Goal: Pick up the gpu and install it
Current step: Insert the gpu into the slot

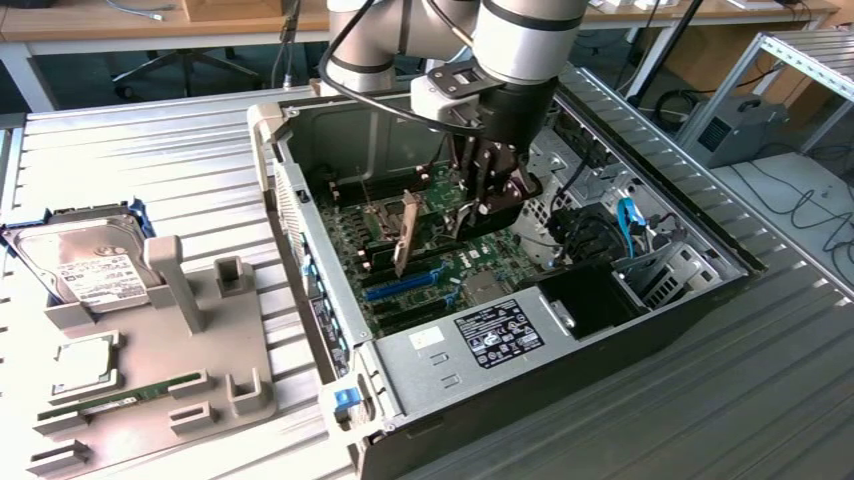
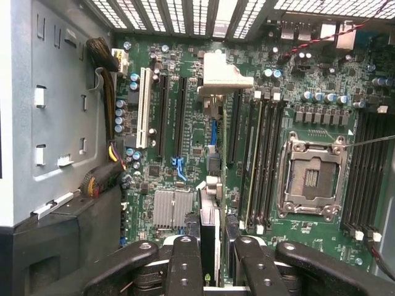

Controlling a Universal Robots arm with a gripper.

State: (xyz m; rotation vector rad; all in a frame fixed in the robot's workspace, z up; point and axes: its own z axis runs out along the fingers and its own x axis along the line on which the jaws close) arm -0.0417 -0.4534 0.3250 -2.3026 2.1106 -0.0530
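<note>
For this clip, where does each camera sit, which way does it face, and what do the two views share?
Exterior view: off the arm, raised, looking down at the open computer case on the ribbed table; the arm reaches in, its pincer gripping the upright gpu.
Wrist view: on the wrist, looking along the pincer straight onto the motherboard; its black fingers flank the edge-on gpu.
Shared: pincer, gpu, motherboard.
</note>
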